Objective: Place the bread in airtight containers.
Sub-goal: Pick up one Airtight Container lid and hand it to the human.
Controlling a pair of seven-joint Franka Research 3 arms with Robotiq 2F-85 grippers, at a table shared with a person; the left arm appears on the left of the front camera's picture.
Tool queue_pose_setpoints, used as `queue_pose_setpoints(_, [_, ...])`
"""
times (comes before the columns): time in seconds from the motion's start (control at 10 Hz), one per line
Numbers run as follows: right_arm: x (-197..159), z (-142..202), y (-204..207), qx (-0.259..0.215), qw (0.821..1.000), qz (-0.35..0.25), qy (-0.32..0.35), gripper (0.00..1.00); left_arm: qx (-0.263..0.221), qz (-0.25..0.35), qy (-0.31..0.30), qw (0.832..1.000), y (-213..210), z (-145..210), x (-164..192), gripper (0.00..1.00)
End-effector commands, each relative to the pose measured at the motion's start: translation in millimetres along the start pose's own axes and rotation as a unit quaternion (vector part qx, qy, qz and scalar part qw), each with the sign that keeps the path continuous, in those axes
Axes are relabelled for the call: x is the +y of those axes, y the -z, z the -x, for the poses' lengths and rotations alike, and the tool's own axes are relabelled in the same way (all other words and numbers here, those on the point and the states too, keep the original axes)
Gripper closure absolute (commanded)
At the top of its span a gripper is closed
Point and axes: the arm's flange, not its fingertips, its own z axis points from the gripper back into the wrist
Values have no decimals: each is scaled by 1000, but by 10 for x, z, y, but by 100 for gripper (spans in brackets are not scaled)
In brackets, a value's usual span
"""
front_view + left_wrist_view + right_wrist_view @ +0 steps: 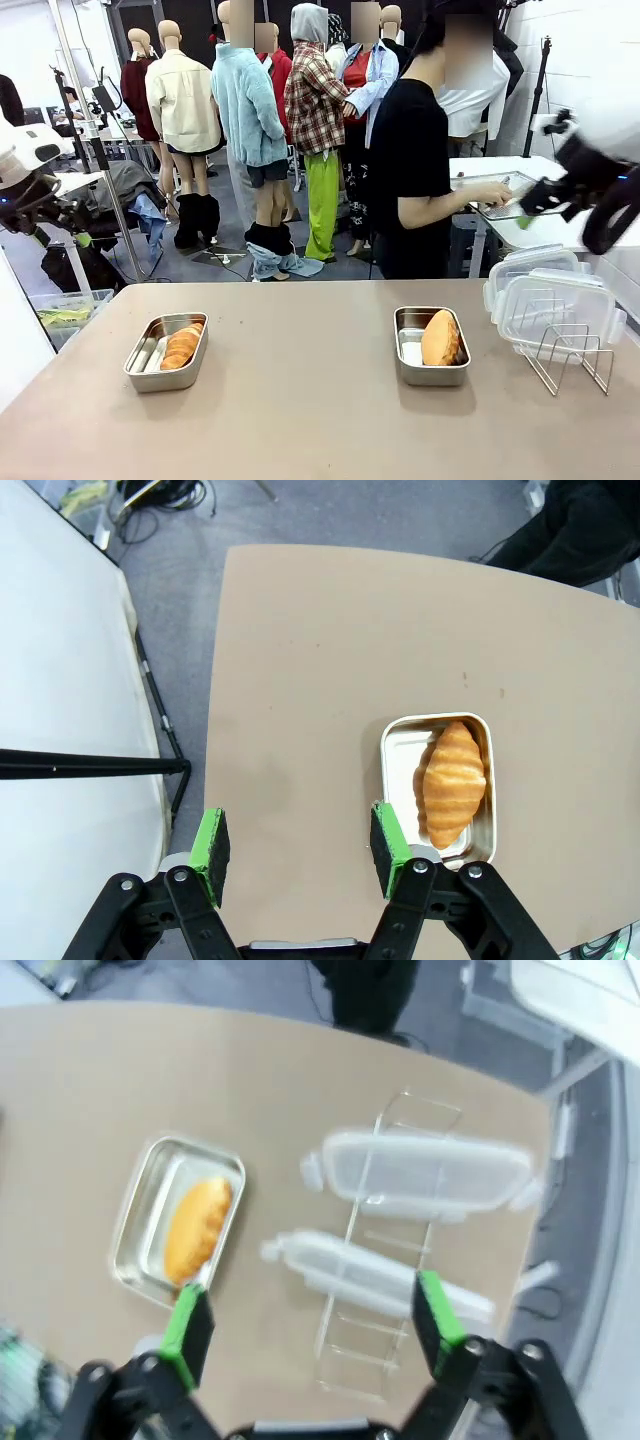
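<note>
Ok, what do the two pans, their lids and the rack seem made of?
Left pan and right pan: probably stainless steel, brushed silver, walls reflecting light.
Lids: clear plastic, see-through with whitish rims and snap flaps.
Rack: thin shiny wire, apparently metal; coating cannot be told.

Tan bench (300, 410), matte, with rounded corners. Wire rack (578, 368) upright at its right end, near the far edge. Beyond the far edge, person (410, 170) in a black top, side-on, facing a white bench (478, 166) with a tray (505, 205) on it. Low beside the tan bench's left end, clear bin (68, 308) with yellow-green contents on grey floor (220, 262). Along that same side, white panel (60, 680) with a black rod (90, 767) lying across it.
</note>
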Motion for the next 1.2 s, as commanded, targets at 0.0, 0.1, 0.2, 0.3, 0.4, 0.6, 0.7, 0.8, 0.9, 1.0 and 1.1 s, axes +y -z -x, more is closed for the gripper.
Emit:
queue_pose_setpoints(0.0, [-321, 138, -52, 43, 994, -80, -54, 2, -4, -3, -2, 1000, -39, -8, -86, 26])
queue_pose_setpoints(0.1, [-359, 192, -9, 57, 991, -105, -60, 2, -4, -3, -2, 1000, -39, -8, -86, 26])
queue_pose_setpoints(0.2, [-227, 163, -54, 14, 999, -40, -31, 2, -4, -3, -2, 1000, -39, -8, -86, 26])
queue_pose_setpoints(0.3, [-227, 163, -54, 14, 999, -40, -31, 2, -4, -3, -2, 1000, -39, -8, -86, 26])
queue_pose_setpoints(0.4, [-227, 163, -54, 14, 999, -40, -31, 2, -4, -3, -2, 1000, -39, -8, -86, 26])
queue_pose_setpoints(0.6, [-227, 163, -54, 14, 999, -40, -31, 2, -4, -3, -2, 1000, -39, -8, -86, 26])
queue_pose_setpoints(0.7, [-227, 163, -54, 14, 999, -40, -31, 2, -4, -3, -2, 1000, -39, -8, -86, 26])
queue_pose_setpoints(0.8, [-227, 163, -54, 14, 999, -40, -31, 2, -4, -3, -2, 1000, -39, -8, -86, 26])
queue_pose_setpoints(0.9, [-227, 163, -54, 14, 999, -40, -31, 2, -4, -3, -2, 1000, -39, -8, -86, 26])
queue_pose_setpoints(1.0, [-227, 163, -54, 14, 999, -40, -31, 2, -4, -3, -2, 1000, -39, -8, -86, 26])
queue_pose_setpoints(1.1, [-227, 163, -54, 14, 999, -40, -31, 2, -4, -3, -2, 1000, -39, -8, -86, 26])
